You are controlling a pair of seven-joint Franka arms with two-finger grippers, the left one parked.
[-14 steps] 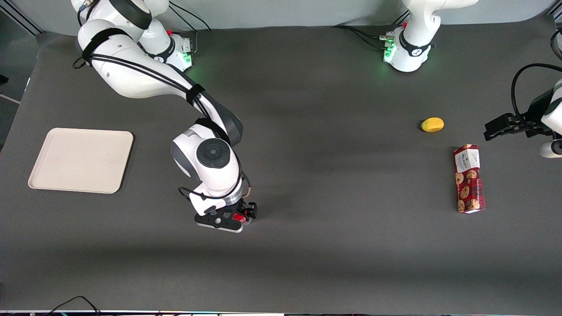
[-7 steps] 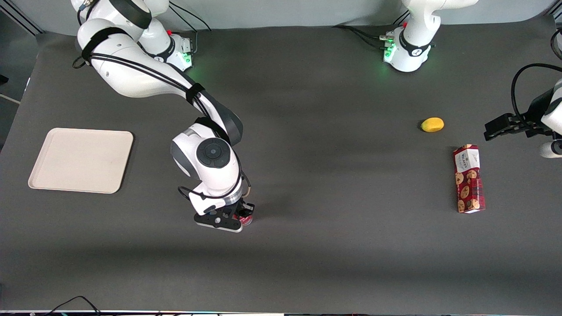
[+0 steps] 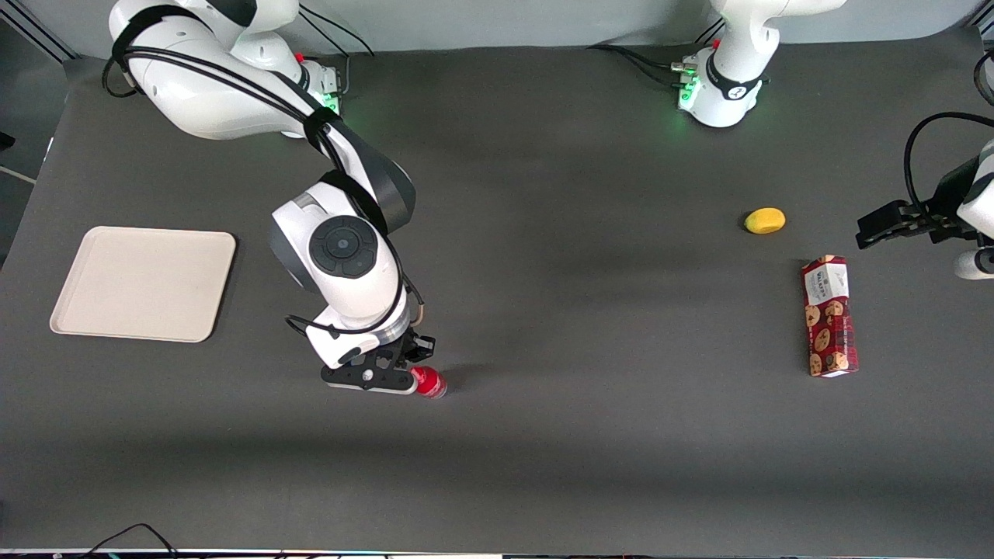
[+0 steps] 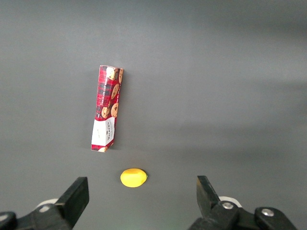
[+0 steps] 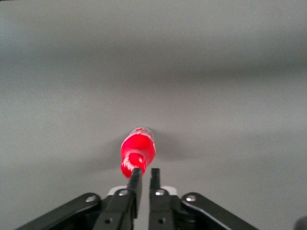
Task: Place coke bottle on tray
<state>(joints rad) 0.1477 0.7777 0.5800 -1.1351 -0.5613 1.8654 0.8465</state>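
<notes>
Grasp missed; bottle left on the table

gripper (image 5: pixel 143 176) has lifted and shifted toward the tray (image 3: pixel 144 283), fingers pressed nearly together on nothing; coke bottle (image 3: pixel 429 382) stays on table just beside it, well apart from tray; re-grasp likely needed

Dark grey table (image 3: pixel 590 435), gripper (image 3: pixel 410 371) above it, bearing beige tray (image 3: pixel 144 283), coke bottle (image 3: pixel 429 383), yellow fruit (image 3: pixel 765 220), cookie box (image 3: pixel 829 316)

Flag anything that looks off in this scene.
The gripper is nearly shut with the coke bottle outside its fingers, standing on the table, so the grasp looks missed. The tray, toward the working arm's end, holds nothing.
</notes>
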